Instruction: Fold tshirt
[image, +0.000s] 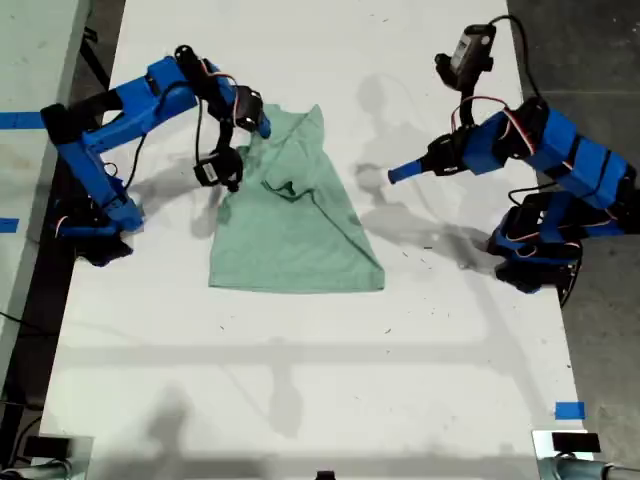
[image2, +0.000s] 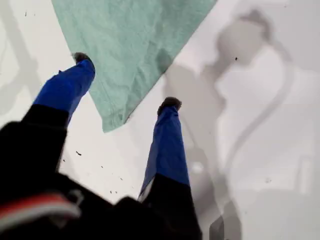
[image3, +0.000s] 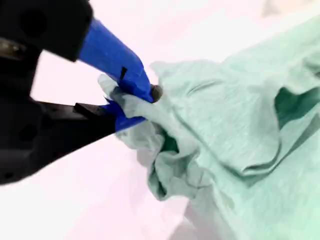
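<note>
The pale mint-green tshirt (image: 295, 230) lies crumpled and partly folded over on the white table, toward the exterior view's left. My second gripper (image: 262, 128) is at the shirt's far edge and is shut on a bunched fold of the cloth (image3: 235, 140), pinched between its blue tips (image3: 135, 97). My first gripper (image: 393, 175) hovers off the shirt toward the exterior view's right, pointing at it. Its two blue fingers stand apart (image2: 126, 81), open and holding nothing. Beyond those fingers a corner of the tshirt (image2: 130, 45) lies flat on the table.
The white table (image: 300, 380) runs toward the near edge of the exterior view. A blue tape mark (image: 570, 410) sits near its front corner at the exterior view's right. More blue tape (image: 20, 120) is on the surface beyond the table's edge at the exterior view's left.
</note>
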